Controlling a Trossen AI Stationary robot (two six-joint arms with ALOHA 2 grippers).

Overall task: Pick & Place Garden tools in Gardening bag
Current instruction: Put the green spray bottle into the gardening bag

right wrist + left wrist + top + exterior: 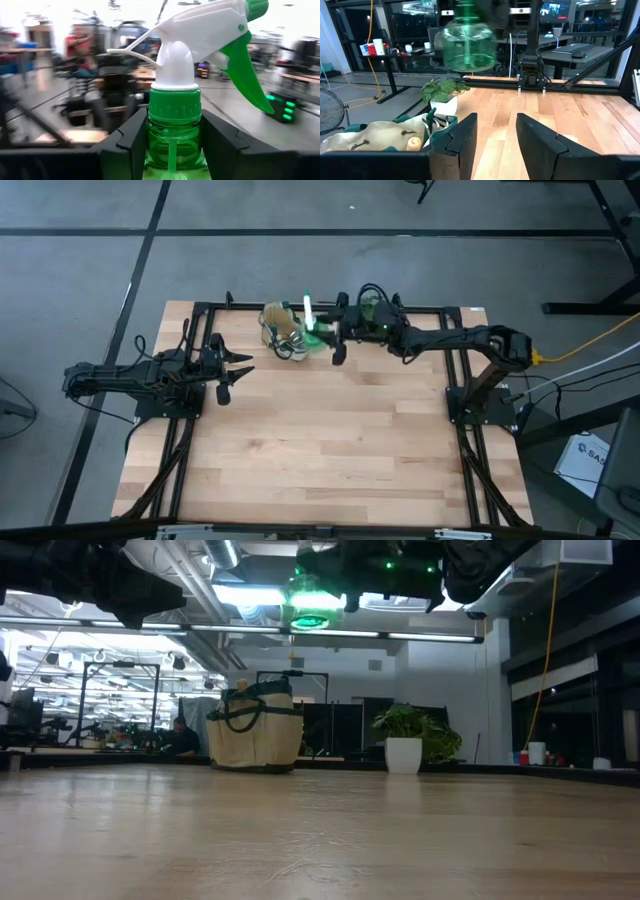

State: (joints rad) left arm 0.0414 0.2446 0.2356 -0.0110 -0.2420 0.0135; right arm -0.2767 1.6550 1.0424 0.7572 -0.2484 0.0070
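Note:
My right gripper (175, 145) is shut on a bright green spray bottle (312, 330) with a white head and a green trigger (240, 55). It holds the bottle high above the table's far side, just right of the tan gardening bag (282, 328). The bag stands on its base on the table (255, 730). A wooden tool handle (413, 144) pokes up inside it; which tool it belongs to is hidden. My left gripper (495, 145) is open and empty at the table's left (235, 370). My right gripper pinches the bottle's shoulder just under the green collar (175, 150) between its two fingers (131, 137), one on each side. The fingers come in level from the table's right. The bottle stands upright in the hold, lifted clear of table and bag (310, 605).
A leafy plant in a white pot (405, 740) stands on the far side, right of the bag. The black frame rails (455, 380) run along the table's edges. The wooden tabletop (330, 440) is bare toward the near side.

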